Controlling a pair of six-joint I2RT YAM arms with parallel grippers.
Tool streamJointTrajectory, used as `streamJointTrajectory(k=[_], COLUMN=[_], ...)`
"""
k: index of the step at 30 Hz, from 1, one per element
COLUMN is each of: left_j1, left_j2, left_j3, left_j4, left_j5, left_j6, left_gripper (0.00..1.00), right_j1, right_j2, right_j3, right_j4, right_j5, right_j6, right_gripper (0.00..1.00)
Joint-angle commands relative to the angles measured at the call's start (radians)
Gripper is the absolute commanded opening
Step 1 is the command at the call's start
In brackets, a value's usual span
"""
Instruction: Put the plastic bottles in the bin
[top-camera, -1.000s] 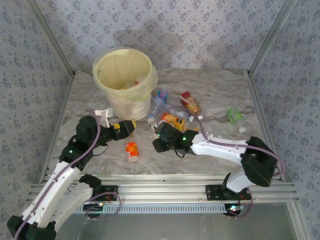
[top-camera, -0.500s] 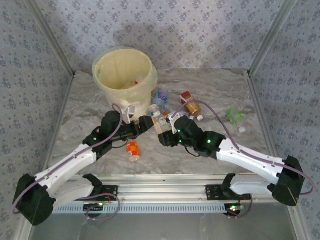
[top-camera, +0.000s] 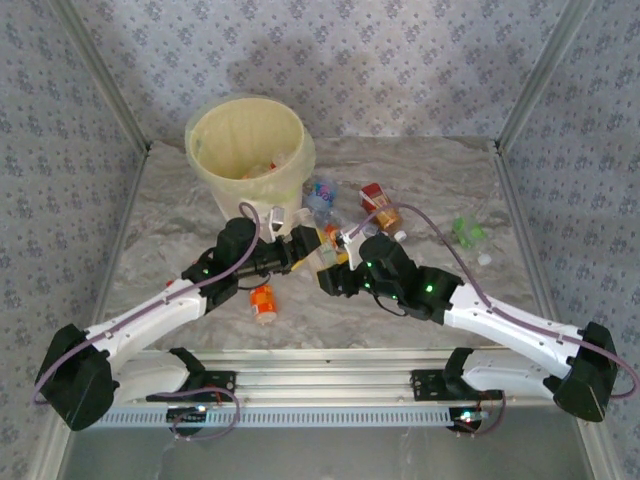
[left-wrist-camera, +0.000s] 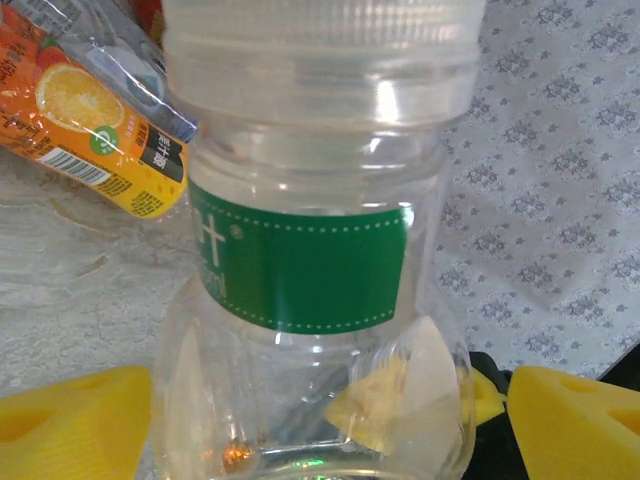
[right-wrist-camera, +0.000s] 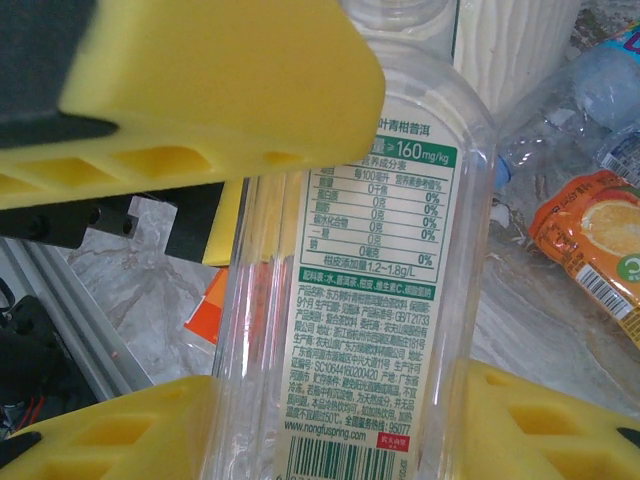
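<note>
Right gripper (right-wrist-camera: 320, 430) is clamped on the green-label bottle (left-wrist-camera: 300, 270), its pads pressed to both sides of the body. The bottle sits mid-scene, apparently lifted off the worktop (top-camera: 440, 170), just in front of the bin (top-camera: 250, 200).

Left gripper (left-wrist-camera: 320, 430) is wide open, with 1 yellow pad on each side of the same bottle and a gap showing on both sides (nothing gripped).

This reads as a hand-off from right to left, since the bin is on the left arm's side.

- Left should close squarely on the body, clear of the right pads.
- Right should let go only once left is firm.
- The thin clear wall will likely dent, so squeeze moderately.
- Carry it over the bag-lined rim before dropping.

1 orange bottle (top-camera: 263, 300) lies loose near the left arm.
</note>
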Motion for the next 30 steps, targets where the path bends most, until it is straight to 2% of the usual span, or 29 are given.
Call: streamJointTrajectory(k=[1, 7, 11, 13, 17, 20, 25, 30], left_j1=[-0.009, -0.01, -0.009, -0.009, -0.008, -0.007, 0.0, 0.036], left_j2=[-0.005, -0.015, -0.021, -0.023, -0.028, -0.025, -0.004, 0.058], left_j3=[0.048, 0.056, 0.064, 0.074, 0.125, 0.197, 0.36, 0.601], left_j4=[0.034, 0.026, 0.021, 0.004, -0.059, -0.14, -0.317, -0.534], left_j5=[0.008, -0.003, -0.005, -0.006, -0.016, -0.022, -0.034, -0.064], left_j6=[0.004, 0.018, 0.022, 0.031, 0.072, 0.133, 0.284, 0.482], left_gripper=[0.83, 0.67, 0.6, 0.59, 0.59, 0.58, 0.59, 0.58], right_j1=[-0.003, -0.001, 0.0, 0.0, -0.003, -0.009, -0.033, -0.061], right_j2=[-0.021, -0.024, -0.029, -0.034, -0.066, -0.117, -0.24, -0.322], right_j3=[-0.005, -0.004, 0.002, 0.003, 0.005, 0.008, 0.01, 0.015], right_j4=[0.03, 0.031, 0.028, 0.023, -0.004, -0.051, -0.127, -0.19], right_j5=[-0.017, -0.023, -0.026, -0.027, -0.035, -0.039, -0.047, -0.017], right_j6=[-0.016, -0.022, -0.025, -0.028, -0.043, -0.075, -0.084, -0.071], right_gripper=[0.58, 0.59, 0.62, 0.67, 0.84, 0.91, 0.95, 0.95])
